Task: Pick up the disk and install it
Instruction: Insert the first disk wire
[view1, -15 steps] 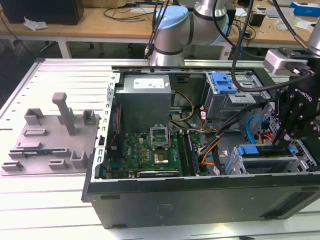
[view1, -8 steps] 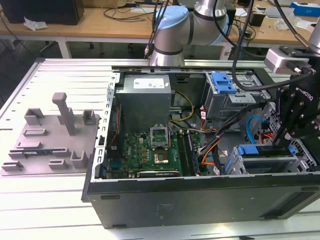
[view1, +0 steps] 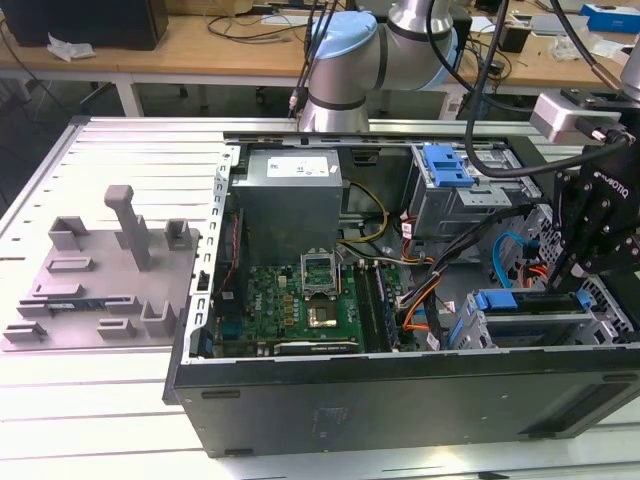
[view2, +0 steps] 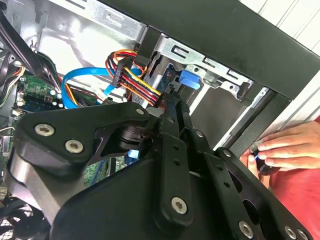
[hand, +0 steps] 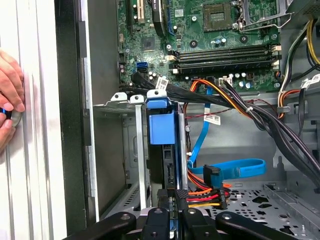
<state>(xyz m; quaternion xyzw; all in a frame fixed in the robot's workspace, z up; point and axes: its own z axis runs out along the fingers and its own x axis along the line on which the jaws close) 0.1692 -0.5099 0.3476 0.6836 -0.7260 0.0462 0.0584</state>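
Now the gripper (hand: 172, 195) is clamped on the thin edge of the disk (hand: 161, 125), with its fingers almost together. The disk stands upright in a slot of the metal cage (hand: 117, 102). This is at the lower right of the exterior view, inside the open computer case (view1: 300, 400). A person's hand (hand: 9, 100) is just outside the case wall.
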